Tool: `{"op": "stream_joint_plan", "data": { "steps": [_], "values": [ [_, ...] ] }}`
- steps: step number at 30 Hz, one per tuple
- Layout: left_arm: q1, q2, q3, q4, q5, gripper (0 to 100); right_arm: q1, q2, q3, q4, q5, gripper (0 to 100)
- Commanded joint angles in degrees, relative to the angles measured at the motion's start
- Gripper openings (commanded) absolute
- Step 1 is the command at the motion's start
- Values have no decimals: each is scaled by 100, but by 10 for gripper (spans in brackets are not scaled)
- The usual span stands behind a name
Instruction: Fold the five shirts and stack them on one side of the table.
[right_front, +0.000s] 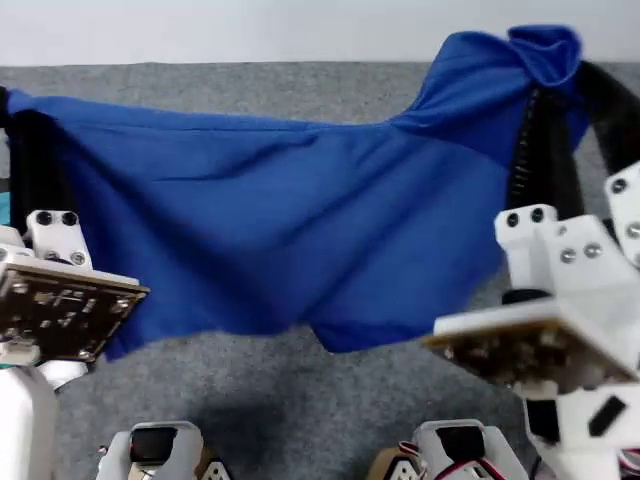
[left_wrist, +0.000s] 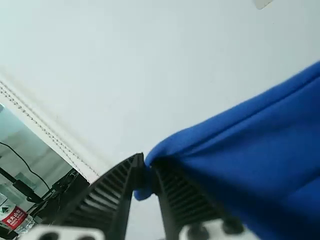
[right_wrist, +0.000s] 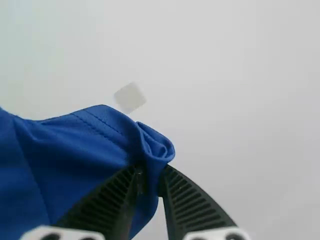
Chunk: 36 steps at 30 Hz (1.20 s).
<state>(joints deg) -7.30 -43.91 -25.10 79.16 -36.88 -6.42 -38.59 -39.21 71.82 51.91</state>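
A blue shirt (right_front: 290, 220) hangs stretched above the grey table, held up at both ends. My left gripper (left_wrist: 147, 172) is shut on one corner of the blue shirt (left_wrist: 250, 150), at the far left of the high view. My right gripper (right_wrist: 148, 177) is shut on a bunched edge of the blue shirt (right_wrist: 75, 150), and that bunch (right_front: 545, 50) sits at the upper right of the high view. The cloth sags in the middle, with its lower hem (right_front: 330, 335) hanging over the table.
Grey table surface (right_front: 300, 410) lies under the shirt. The white arm bodies stand at the left (right_front: 55, 300) and right (right_front: 560, 310) front. A pale wall (right_front: 250, 30) runs behind the table.
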Motion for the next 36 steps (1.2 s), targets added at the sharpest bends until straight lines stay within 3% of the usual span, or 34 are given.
{"op": "stream_joint_plan", "data": {
  "steps": [1, 4, 12, 36],
  "values": [
    [-35, -18, -110, -141, -308, 6, 198, 48, -176, -259, 316, 10],
    [-53, -26, 22, -211, -334, 6, 549, 127, -123, -409, 360, 10],
    [-1160, -62, 110, -1275, -308, 6, 1341, 233, -123, -1402, 369, 10],
    [-1160, -1029, 567, -818, -325, 6, 1349, -585, -97, -1446, 571, 10]
  ]
}}
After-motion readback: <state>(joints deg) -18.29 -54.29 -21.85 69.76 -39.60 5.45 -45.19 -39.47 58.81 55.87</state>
